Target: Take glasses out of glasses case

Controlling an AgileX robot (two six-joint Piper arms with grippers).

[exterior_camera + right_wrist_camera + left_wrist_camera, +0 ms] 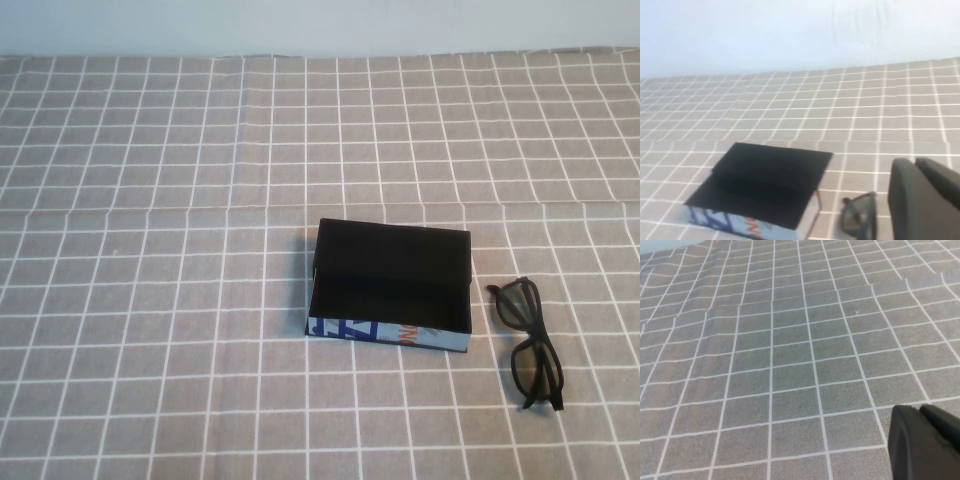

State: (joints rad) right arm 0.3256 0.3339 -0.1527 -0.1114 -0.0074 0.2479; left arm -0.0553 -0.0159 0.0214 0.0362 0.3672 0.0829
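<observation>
The glasses case (390,288) stands open in the middle of the checked cloth, its black inside showing nothing in it, its printed white side toward me. The black glasses (529,343) lie folded on the cloth just right of the case, apart from it. The right wrist view shows the case (760,182) and part of the glasses (860,220), with my right gripper (916,172) shut and empty beside them. My left gripper (920,415) is shut and empty over bare cloth. Neither gripper shows in the high view.
A grey cloth with a white grid (150,330) covers the whole table. A pale wall (320,25) runs along the far edge. A fold line crosses the cloth behind the case.
</observation>
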